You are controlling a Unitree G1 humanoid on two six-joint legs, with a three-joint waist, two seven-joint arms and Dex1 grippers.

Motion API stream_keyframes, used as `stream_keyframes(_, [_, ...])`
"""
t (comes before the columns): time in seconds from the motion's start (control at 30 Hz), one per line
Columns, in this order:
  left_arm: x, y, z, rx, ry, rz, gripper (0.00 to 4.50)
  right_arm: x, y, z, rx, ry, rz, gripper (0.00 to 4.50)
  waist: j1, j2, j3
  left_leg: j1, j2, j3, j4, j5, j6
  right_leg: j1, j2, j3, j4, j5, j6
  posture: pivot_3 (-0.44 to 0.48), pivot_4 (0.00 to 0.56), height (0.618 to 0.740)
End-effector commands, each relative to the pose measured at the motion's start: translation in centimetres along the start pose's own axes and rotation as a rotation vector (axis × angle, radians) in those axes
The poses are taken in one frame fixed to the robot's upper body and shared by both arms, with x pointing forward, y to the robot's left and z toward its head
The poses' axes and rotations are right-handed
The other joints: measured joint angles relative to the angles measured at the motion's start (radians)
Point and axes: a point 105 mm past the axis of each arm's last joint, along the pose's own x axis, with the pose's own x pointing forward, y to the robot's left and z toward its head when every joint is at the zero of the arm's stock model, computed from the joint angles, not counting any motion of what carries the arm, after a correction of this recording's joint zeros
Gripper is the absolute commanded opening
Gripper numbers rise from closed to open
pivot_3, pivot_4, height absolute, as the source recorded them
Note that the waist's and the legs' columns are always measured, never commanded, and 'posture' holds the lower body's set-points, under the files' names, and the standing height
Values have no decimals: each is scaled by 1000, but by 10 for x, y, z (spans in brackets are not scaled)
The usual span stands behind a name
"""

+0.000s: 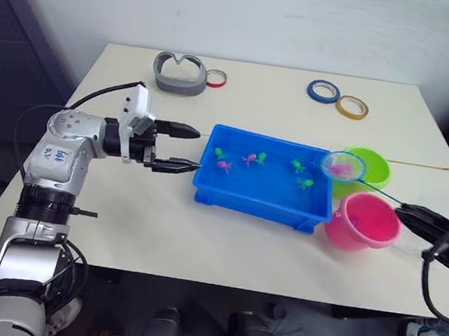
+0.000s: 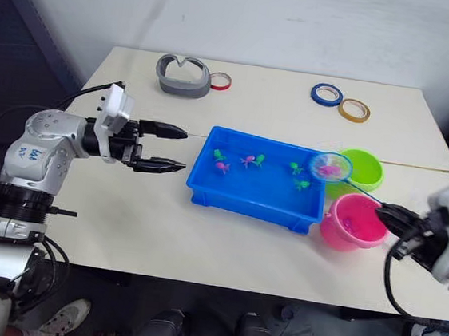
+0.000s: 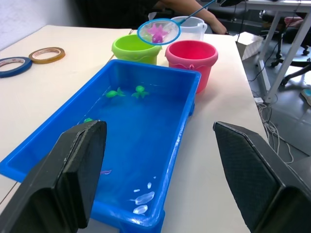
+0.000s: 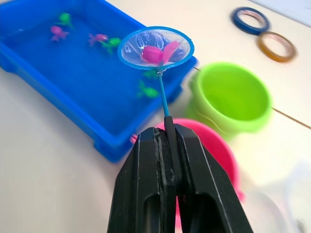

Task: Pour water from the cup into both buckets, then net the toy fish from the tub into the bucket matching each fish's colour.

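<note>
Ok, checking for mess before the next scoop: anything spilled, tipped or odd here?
Nothing stands out. The tub sits flat, both the green bucket and pink bucket stand upright, and no puddle shows on the table. The right gripper holds the net level with a pink fish in it.

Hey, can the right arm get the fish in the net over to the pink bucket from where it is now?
Probably yes. The right tool grips the net, and the pink bucket sits open just below the handle, nothing between.
</note>
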Motion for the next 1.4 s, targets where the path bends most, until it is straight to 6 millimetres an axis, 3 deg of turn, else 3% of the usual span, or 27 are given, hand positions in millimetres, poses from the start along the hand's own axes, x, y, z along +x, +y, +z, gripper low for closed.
stream_keyframes(0.03, [1,4,7,46,-4,-17,3841,-18,-7,1,-89,-15,-79,0,2,0,0,0,0,0,0,0,0,0,0,0,0,0,0,0,150,740])
stream_keyframes(0.27, [4,7,6,52,-3,-36,3841,-35,-13,-16,-211,61,-159,0,2,0,0,1,-1,0,0,1,1,2,0,0,-1,0,0,0,150,740])
stream_keyframes(0.8, [5,6,3,52,3,-47,3841,-44,-21,-56,-610,253,-200,0,2,0,0,1,-1,-1,0,1,0,2,-1,0,-1,0,0,0,150,740])
stream_keyframes(1.4, [6,6,2,53,1,-48,3841,-42,-21,-50,-1044,241,-187,0,2,0,0,2,-2,0,0,1,0,3,0,0,-1,0,0,0,150,740])
